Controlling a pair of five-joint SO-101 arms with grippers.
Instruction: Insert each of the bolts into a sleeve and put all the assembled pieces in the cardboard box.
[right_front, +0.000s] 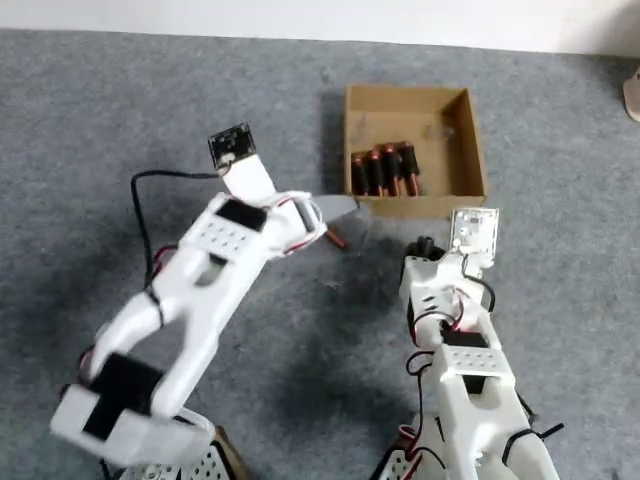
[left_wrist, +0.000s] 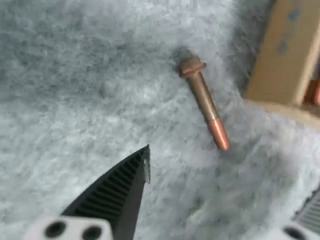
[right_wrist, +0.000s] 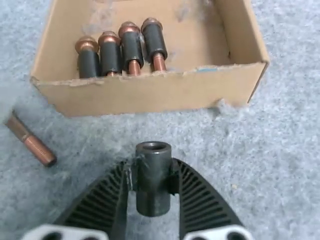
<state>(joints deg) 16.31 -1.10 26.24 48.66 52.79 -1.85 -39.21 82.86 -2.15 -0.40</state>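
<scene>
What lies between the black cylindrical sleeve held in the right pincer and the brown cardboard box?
In the right wrist view, only bare grey felt surface separates the black cylindrical sleeve from the brown cardboard box; the loose copper-coloured bolt lies aside.

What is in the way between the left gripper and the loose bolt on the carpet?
Nothing visible. The bolt lies bare on the carpet beside the cardboard box, with the left gripper open close by.
</scene>
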